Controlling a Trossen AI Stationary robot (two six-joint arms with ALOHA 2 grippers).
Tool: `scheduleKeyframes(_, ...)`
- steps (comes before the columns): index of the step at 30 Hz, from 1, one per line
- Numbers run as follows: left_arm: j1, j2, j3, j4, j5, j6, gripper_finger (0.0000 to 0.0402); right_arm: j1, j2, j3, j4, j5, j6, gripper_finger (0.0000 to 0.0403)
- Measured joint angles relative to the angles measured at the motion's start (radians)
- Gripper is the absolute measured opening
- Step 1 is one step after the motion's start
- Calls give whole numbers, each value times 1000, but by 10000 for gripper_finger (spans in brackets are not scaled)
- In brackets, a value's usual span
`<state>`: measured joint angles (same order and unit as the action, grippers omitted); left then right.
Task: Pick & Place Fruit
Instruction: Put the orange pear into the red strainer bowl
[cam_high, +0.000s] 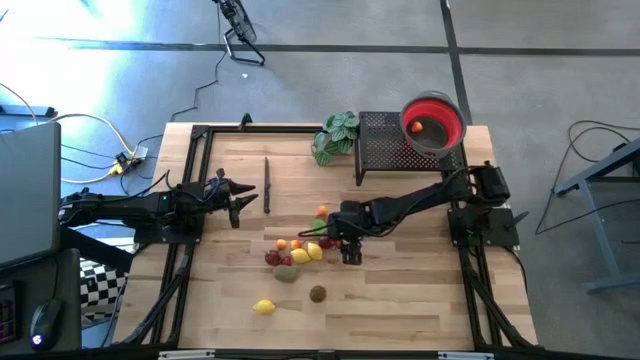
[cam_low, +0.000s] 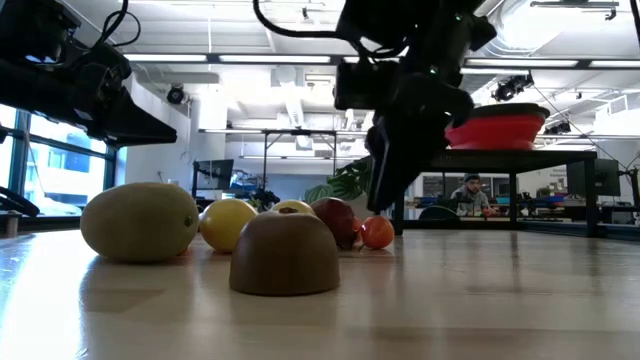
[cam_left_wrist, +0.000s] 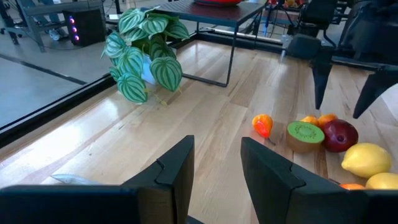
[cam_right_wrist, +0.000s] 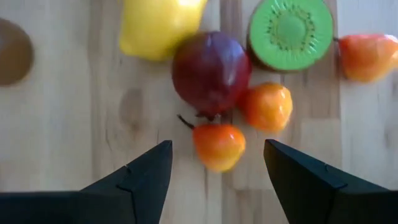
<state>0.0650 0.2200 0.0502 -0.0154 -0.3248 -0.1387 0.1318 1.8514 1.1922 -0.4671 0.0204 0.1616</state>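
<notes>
While I hover over the pile:
right gripper (cam_right_wrist: 217, 163): spread wide, straddling small orange fruit (cam_right_wrist: 218, 145) beside dark red fruit (cam_right_wrist: 211, 73)
left gripper (cam_left_wrist: 216, 163): part open, empty, waiting well off the pile

Grey floor (cam_high: 560, 60), bright ceiling lights (cam_low: 165, 58), tall windows (cam_low: 60, 165)

Lying clustered mid-bench: dark red apple (cam_right_wrist: 211, 73) touching yellow lemon (cam_right_wrist: 160, 26), cut green kiwi half (cam_right_wrist: 290, 32) face up, two small orange fruits (cam_right_wrist: 219, 145) just beside. Sitting apart: another lemon (cam_high: 264, 307), brown fruit (cam_high: 318, 293).
</notes>
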Motion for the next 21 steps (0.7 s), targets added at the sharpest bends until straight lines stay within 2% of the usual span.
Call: scheduleKeyframes(21,0,0,0,-3,2,-1,127,0,25,0,9,1,-8,247)
